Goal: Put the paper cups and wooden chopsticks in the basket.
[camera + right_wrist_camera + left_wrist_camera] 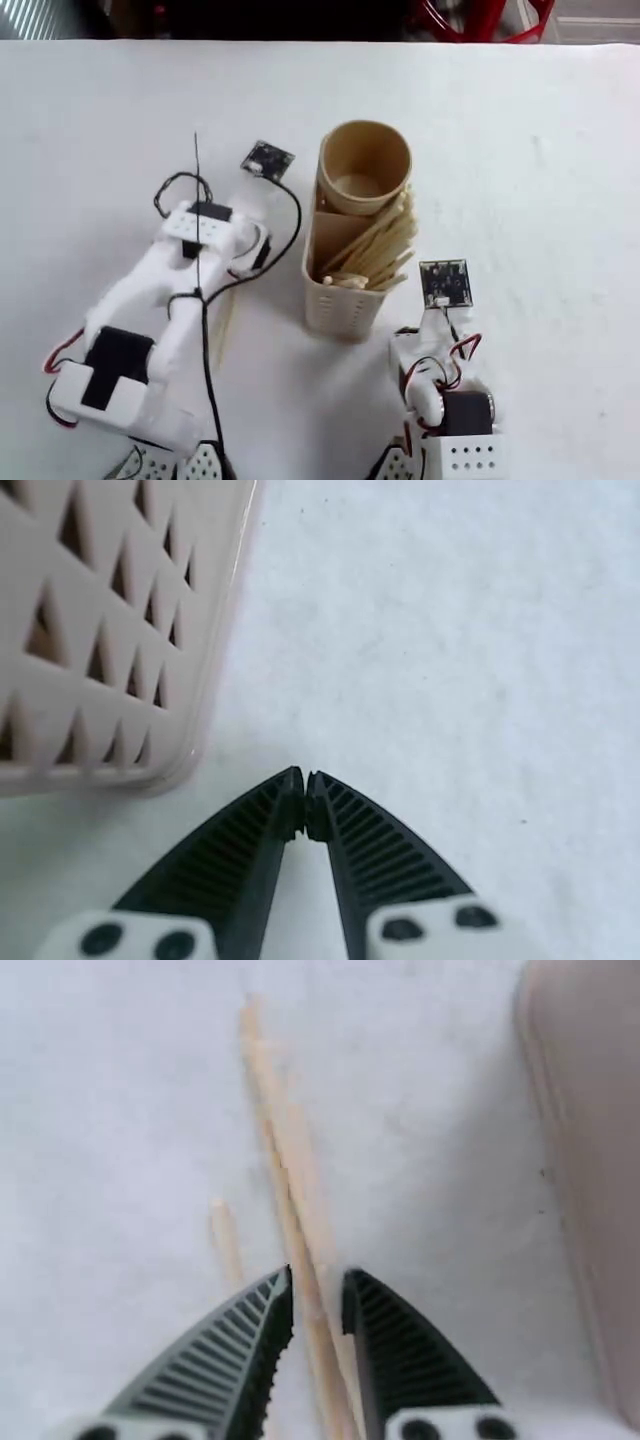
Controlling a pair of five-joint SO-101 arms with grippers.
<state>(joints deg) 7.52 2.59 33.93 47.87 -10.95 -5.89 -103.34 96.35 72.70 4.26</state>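
Note:
A beige basket [340, 305] stands mid-table. A paper cup [365, 150] sits upright in its far compartment, and several wooden chopsticks [380, 250] lean in the near one. To the basket's left, loose wooden chopsticks [226, 322] lie on the table under the left arm [200, 235]. My left gripper [317, 1285] is down at the table, its fingers closed narrowly on two of these chopsticks [285, 1160]. A shorter chopstick end [226, 1240] lies just outside it. My right gripper [304, 785] is shut on nothing, low beside the basket wall [120, 630].
The right arm [440, 390] is folded at the front right of the basket. Black cables [205, 340] trail along the left arm. The basket side [590, 1160] rises close to the left gripper. White table stretches open behind and to the right of the basket.

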